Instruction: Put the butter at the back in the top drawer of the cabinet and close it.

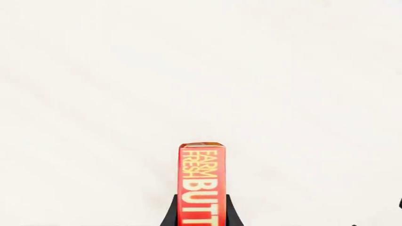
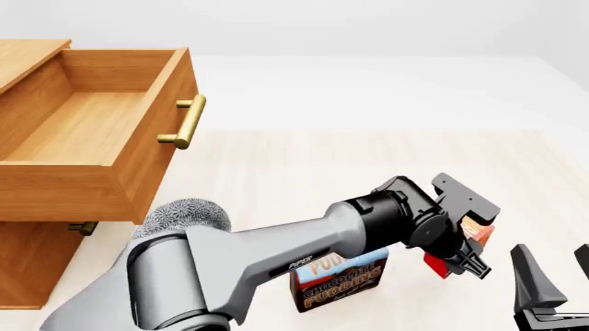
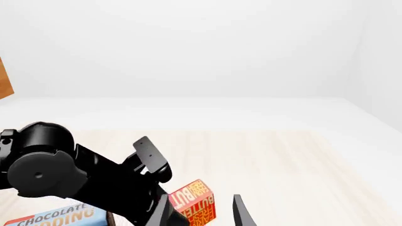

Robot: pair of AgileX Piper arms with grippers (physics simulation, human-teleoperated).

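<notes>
The butter (image 1: 200, 186) sits clamped between the black fingers of the left gripper (image 2: 457, 261), its red face with the pale lettering running lengthwise out past the fingertips in the left wrist view. In the front view the box (image 2: 474, 231) shows only as an orange and red corner at the gripper, apparently held clear of the table (image 2: 304, 172), well to the right of the cabinet (image 2: 37, 262). The right wrist view confirms the same box (image 3: 193, 201) pinched at the end of the left arm. The top drawer (image 2: 138, 152) stands pulled out, its brass bar handle (image 2: 187, 122) facing right; its interior floor is bare wood with nothing in it. A lower drawer handle (image 2: 83, 227) shows just beneath. The chocolate pudding box (image 2: 341, 281) stands on the table under the left forearm, partly hidden by it, near but apart from the fingers. The right gripper (image 2: 552, 279) is at the lower right corner, its dark fingers apart and holding nothing.
</notes>
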